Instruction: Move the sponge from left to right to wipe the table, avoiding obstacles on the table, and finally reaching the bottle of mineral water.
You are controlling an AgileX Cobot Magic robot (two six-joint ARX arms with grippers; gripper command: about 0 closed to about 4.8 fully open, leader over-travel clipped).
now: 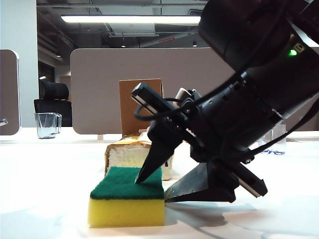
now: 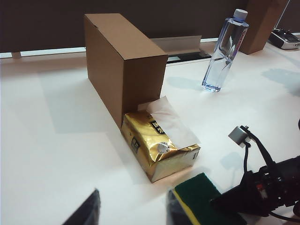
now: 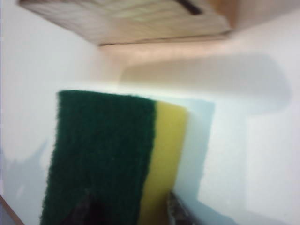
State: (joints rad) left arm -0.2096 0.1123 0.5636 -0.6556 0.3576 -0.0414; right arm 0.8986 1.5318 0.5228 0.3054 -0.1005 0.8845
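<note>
The sponge (image 1: 127,199) lies green face up on the white table (image 1: 45,199), just in front of the gold tissue pack (image 1: 128,154). My right gripper (image 1: 153,189) comes down on its right end. One fingertip presses the green top and the other rests against the yellow side, and the gripper is closing on the sponge (image 3: 108,159). The brown box (image 2: 122,61) stands behind the tissue pack (image 2: 159,150). The bottle of mineral water (image 2: 224,51) stands further off. My left gripper (image 2: 132,211) hangs open over bare table beside the sponge (image 2: 199,197).
A clear glass mug (image 1: 48,124) stands far left at the back. Grey partition panels (image 1: 99,89) rise behind the table. Another brown box (image 2: 262,23) and a dark device (image 2: 286,40) lie beyond the bottle. The right arm (image 2: 267,187) crosses beside the sponge.
</note>
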